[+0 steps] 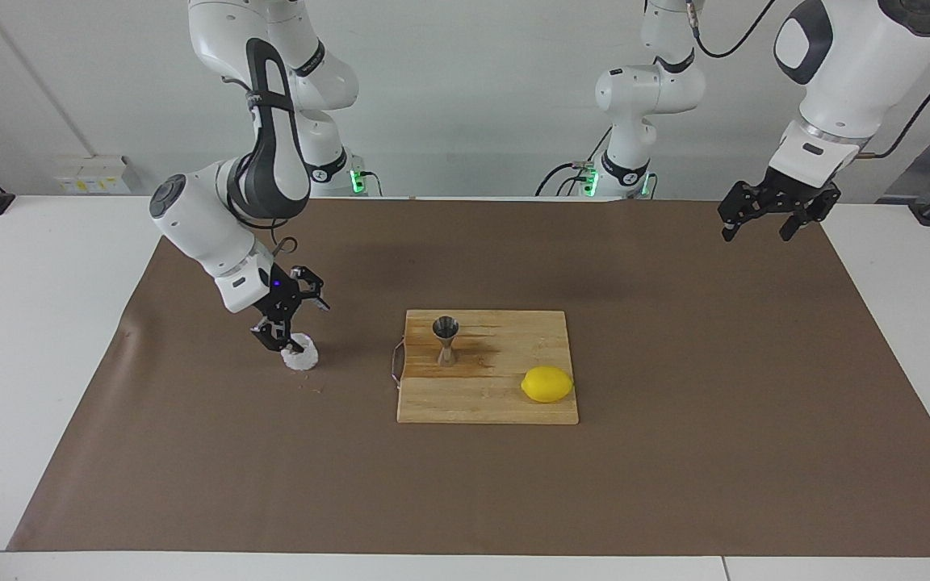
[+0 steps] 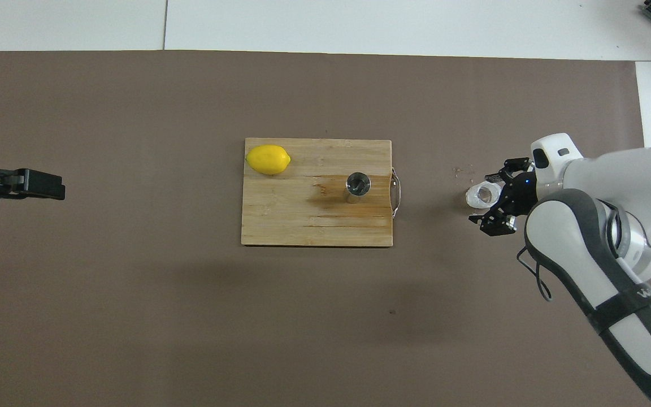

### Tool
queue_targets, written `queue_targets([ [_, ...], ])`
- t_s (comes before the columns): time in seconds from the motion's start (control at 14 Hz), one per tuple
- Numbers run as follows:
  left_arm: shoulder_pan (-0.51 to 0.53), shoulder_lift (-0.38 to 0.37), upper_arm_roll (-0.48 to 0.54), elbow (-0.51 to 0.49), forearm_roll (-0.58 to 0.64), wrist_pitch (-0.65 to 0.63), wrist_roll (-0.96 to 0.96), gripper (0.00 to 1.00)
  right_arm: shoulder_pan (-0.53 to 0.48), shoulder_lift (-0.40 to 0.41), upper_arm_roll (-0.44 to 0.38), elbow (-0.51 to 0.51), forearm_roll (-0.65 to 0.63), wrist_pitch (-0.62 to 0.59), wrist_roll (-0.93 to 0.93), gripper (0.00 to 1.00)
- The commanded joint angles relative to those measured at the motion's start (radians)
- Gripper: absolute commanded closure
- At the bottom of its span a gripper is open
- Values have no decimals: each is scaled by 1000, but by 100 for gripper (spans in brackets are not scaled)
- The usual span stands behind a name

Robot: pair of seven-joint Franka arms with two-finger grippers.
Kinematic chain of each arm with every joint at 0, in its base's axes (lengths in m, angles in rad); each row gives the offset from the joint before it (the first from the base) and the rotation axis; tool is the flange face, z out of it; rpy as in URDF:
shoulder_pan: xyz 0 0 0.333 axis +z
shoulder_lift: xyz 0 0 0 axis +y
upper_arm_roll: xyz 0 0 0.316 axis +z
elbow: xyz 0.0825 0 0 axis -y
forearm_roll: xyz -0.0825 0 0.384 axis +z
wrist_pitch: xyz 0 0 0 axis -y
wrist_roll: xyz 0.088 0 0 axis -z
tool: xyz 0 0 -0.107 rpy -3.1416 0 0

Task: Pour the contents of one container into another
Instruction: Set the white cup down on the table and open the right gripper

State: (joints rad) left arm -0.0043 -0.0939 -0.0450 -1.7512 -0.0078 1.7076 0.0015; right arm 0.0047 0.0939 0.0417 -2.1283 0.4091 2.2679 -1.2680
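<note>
- Right pincer (image 1: 297, 317) hangs wide, empty, just above cup (image 1: 302, 356).
- Cup on brown paper of tabletop (image 1: 675, 452), apart from fingertips, at 9 o'clock of cutting board (image 1: 488, 399) in the facing view.
- Jigger (image 1: 446, 340) upright on board, lemon (image 1: 546, 384) at its 4 o'clock.
- Left pincer (image 1: 770, 218) waits wide, aloft over paper's side edge.

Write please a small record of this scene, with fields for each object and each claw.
cup: on the brown mat, toward the right arm's end
jigger: upright on the cutting board
lemon: on the board, farther from the robots than the jigger
board: mid-table, stained around the jigger
right claw: open, just above the cup
left claw: open, waiting over the mat's edge
</note>
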Motion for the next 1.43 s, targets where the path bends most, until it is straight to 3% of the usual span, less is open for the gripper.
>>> queue_targets([
  [0.0,6,-10,1,30,0,-70,22,0,27,-13,0,-7,-117,-22,248,0],
  [0.36,7,-9,2,52,-3,-100,22,0,38,-11,1,47,-389,-144,677,0],
  [0.86,6,-12,2,48,-3,-115,14,0,35,-79,7,215,-395,-459,1341,0],
  [1.15,7,-12,2,47,-4,-115,14,0,3,-79,-3,437,-374,-637,1381,0],
  [1.36,6,-12,2,47,-4,-115,14,0,-46,-111,-3,479,-346,-668,1317,0],
])
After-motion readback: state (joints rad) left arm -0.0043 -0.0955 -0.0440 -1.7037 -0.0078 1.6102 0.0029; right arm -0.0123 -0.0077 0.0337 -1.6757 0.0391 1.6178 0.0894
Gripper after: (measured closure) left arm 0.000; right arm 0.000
